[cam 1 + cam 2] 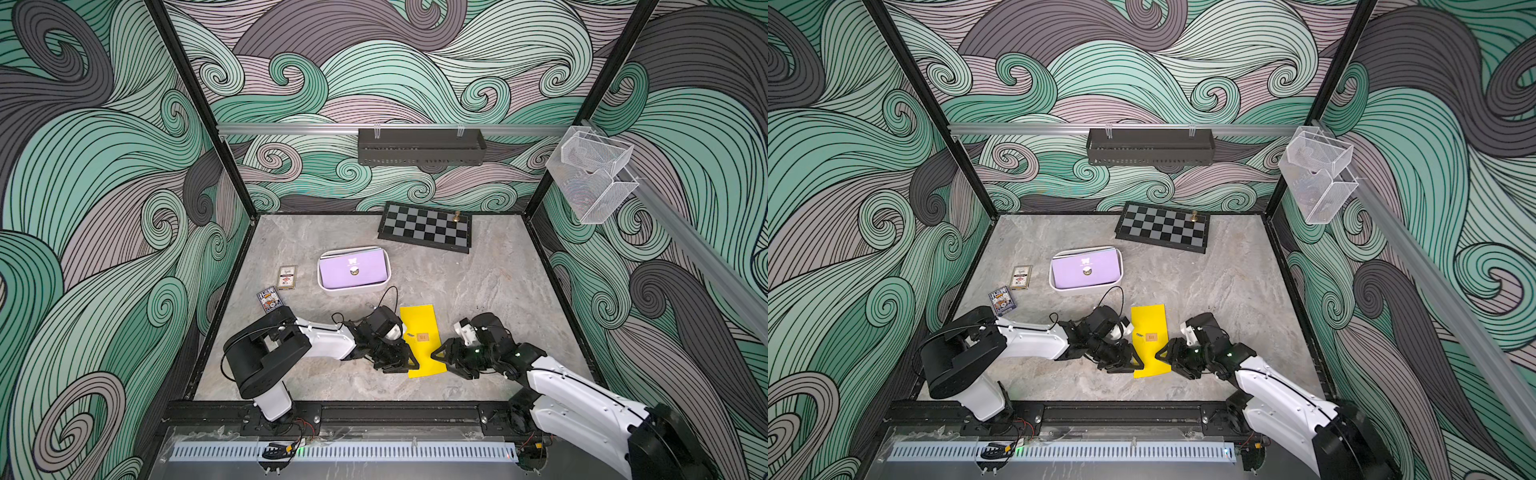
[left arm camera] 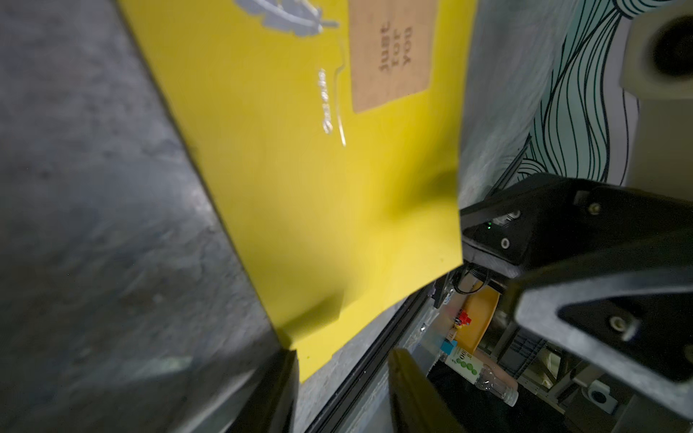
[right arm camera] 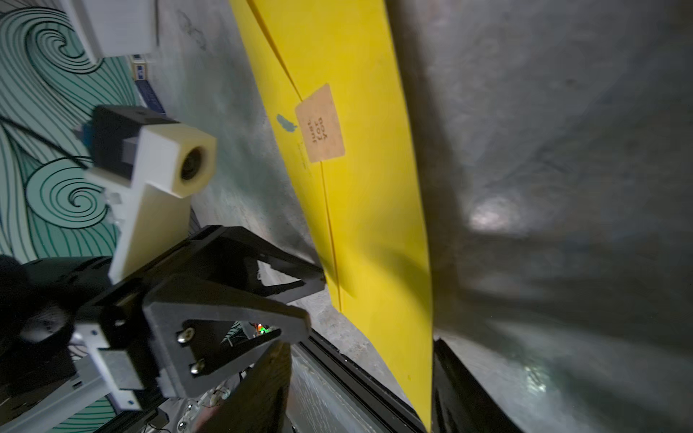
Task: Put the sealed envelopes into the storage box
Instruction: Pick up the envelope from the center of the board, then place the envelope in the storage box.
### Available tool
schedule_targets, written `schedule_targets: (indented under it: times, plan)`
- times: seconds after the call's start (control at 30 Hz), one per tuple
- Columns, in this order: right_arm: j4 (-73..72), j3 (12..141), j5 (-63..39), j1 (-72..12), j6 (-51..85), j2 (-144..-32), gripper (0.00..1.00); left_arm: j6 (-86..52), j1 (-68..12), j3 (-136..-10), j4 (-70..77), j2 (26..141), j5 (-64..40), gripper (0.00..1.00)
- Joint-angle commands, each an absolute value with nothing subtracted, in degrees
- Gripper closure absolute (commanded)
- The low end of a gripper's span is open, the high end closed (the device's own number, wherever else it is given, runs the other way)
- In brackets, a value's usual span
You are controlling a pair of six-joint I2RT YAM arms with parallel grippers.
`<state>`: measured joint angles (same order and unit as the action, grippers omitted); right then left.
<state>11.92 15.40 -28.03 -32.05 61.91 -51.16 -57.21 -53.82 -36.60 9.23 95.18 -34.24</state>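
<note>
Left arm [image 1: 324, 340] & right arm [image 1: 569, 395] are both low, reaching twd each other at the bench's near side. Prob a two-sided pickup, since a flat sheet gives a single jaw nothing to bite.

Storage box [image 1: 353, 291] sits mid-bench, well apart from the action. Lilac envelope [image 1: 353, 270] lies topmost inside it, face up. Other edges peek at the far rim, can't count 'em.

Yellow envelope [image 1: 422, 328], the one not yet boxed, lies btwn the arms. Left end effector [image 1: 409, 362] is released, jaws apart, one tip touching a long edge. Right end effector [image 1: 437, 354] is likewise released, tip at the opp. edge. My read: nudging from both sides to bow it up. Right wrist view hints one edge is off the bench, not sure.

Kraft seal sticker [image 2: 390, 52] faces up.

Bench [image 1: 490, 282]: grey marble-look slab. Room: wave-print walls, mesh bin [image 1: 592, 174] & black tray [image 1: 420, 146] on rails, chessboard [image 1: 426, 227] at back, card packs [image 1: 286, 277] on the box's left-arm side.
</note>
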Motion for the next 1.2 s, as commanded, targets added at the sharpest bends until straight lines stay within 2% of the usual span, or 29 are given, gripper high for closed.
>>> schedule_targets:
  times: [0.0, 0.17, 0.37, 0.47, 0.6, 0.7, 0.87, 1.0, 1.17]
  plan:
    - [5.1, 15.2, -30.6, -32.4, 65.0, -48.8, 0.4, -57.4, -54.5, -34.5, 2.4, 98.5, -29.7, 0.56]
    - [6.8, 14.2, -29.5, -32.4, 64.0, -48.1, 0.43, -57.4, -54.5, -34.0, 2.5, 97.5, -29.2, 0.55]
    - [3.0, 13.2, -29.1, -32.4, 60.8, -54.9, 0.61, -57.3, -54.6, -32.9, 3.4, 95.8, -28.7, 0.54]
    - [2.6, 15.6, -29.6, -32.4, 56.7, -58.6, 0.73, -57.3, -54.5, -32.4, 3.9, 94.7, -28.6, 0.53]
    - [4.1, 18.7, -27.9, -32.4, 50.5, -56.6, 1.0, -55.5, -53.8, -32.0, 1.3, 88.0, -25.6, 0.48]
    - [5.3, 21.1, -26.7, -32.3, 45.9, -51.9, 1.0, -51.7, -49.7, -33.1, -6.2, 77.5, -22.1, 0.4]
    - [4.9, 25.4, -30.4, -31.5, 43.4, -46.8, 1.0, -50.3, -39.0, -33.5, -7.2, 64.7, -26.4, 0.26]
    - [2.0, 26.8, -34.1, -31.5, 46.1, -44.4, 1.0, -51.4, -35.1, -35.9, -3.8, 62.3, -31.8, 0.23]
    - [-3.5, 25.6, -37.5, -31.6, 51.2, -42.3, 1.0, -55.4, -33.7, -38.6, 4.0, 64.5, -38.3, 0.22]
